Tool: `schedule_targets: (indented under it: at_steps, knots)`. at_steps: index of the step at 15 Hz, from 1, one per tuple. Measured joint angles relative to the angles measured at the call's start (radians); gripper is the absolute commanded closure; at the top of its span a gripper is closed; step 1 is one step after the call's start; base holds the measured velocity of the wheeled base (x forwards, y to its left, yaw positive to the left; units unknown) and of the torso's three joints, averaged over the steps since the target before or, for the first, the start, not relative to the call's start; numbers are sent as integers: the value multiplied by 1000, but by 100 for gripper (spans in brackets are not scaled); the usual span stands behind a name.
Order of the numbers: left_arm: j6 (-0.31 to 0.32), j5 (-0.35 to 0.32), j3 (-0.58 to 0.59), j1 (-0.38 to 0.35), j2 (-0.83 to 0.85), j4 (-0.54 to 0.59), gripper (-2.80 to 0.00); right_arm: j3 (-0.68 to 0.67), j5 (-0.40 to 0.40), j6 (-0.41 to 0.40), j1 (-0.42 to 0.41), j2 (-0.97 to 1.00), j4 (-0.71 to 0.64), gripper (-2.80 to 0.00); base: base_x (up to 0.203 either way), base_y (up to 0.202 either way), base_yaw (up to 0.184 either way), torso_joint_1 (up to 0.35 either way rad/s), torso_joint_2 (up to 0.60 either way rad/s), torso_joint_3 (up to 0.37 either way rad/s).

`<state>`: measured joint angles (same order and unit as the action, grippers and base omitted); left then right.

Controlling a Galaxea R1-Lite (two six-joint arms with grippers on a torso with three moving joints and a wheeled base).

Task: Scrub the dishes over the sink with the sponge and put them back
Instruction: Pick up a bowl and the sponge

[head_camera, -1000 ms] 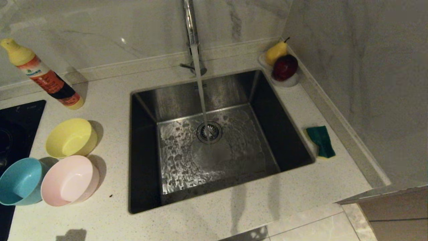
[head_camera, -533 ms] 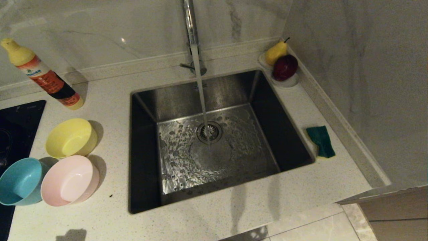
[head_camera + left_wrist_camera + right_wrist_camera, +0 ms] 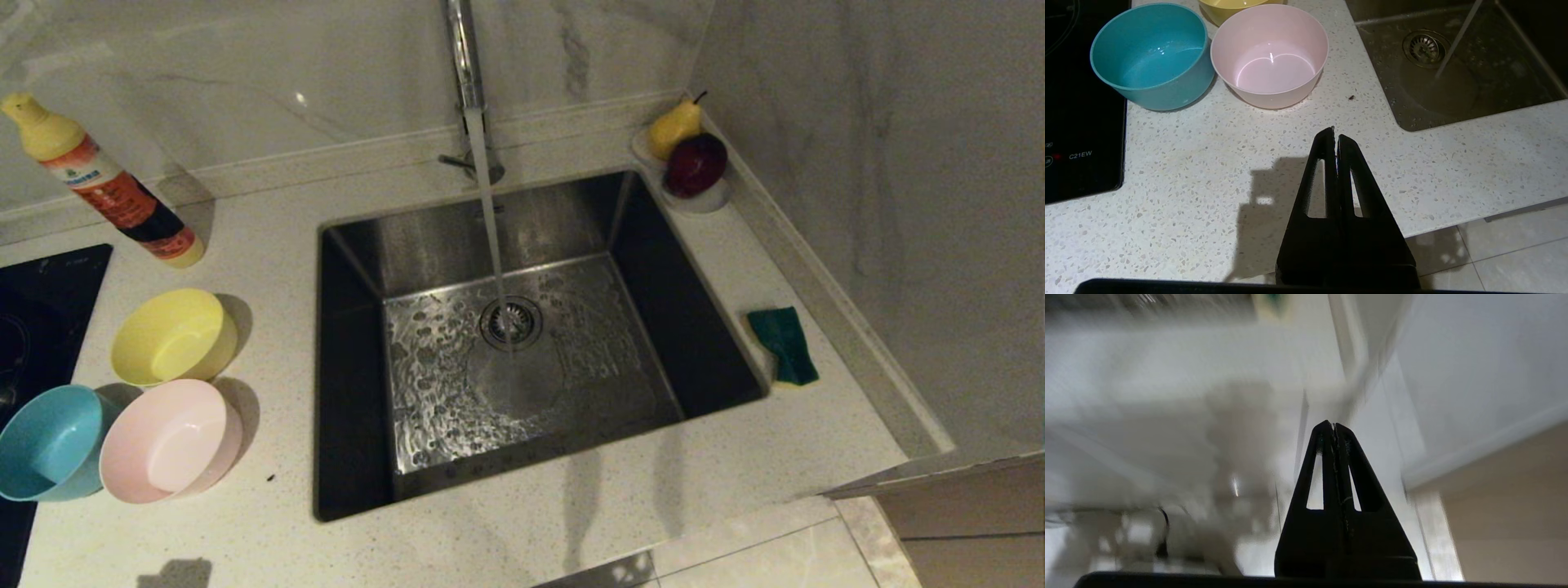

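Three bowls stand together on the counter left of the sink (image 3: 351, 245): yellow (image 3: 173, 336), pink (image 3: 170, 441) and light blue (image 3: 51, 443). The sponge (image 3: 784, 343), green face up, lies on the counter right of the sink. Water runs from the tap (image 3: 465, 73) onto the drain strainer (image 3: 511, 322). Neither gripper shows in the head view. In the left wrist view my left gripper (image 3: 1336, 135) is shut and empty above the counter's front edge, short of the pink bowl (image 3: 1269, 53) and blue bowl (image 3: 1152, 55). My right gripper (image 3: 1333, 426) is shut and empty before a blurred counter.
A detergent bottle (image 3: 106, 184) stands near the back wall at the left. A white dish (image 3: 710, 200) with a pear (image 3: 674, 126) and a dark red apple (image 3: 695, 164) sits in the back right corner. A black hob (image 3: 41, 302) borders the bowls on the left.
The bowls, sponge and sink keep their places in the head view; only the water pattern on the sink floor shifts. No arm has come into that view.
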<state>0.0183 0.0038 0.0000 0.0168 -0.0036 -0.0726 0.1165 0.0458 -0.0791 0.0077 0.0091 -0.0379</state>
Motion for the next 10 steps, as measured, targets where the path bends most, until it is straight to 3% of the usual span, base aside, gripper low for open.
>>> schedule_targets:
  at_steps: [4,10]
  knots:
    - [0,0,0,0,0,0,0,263,96,-2,0,148,-68,0,0,0,0,0,0,0]
    - [0,0,0,0,0,0,0,519,190,-12,7,551,-82,0,0,0,0,0,0,0]
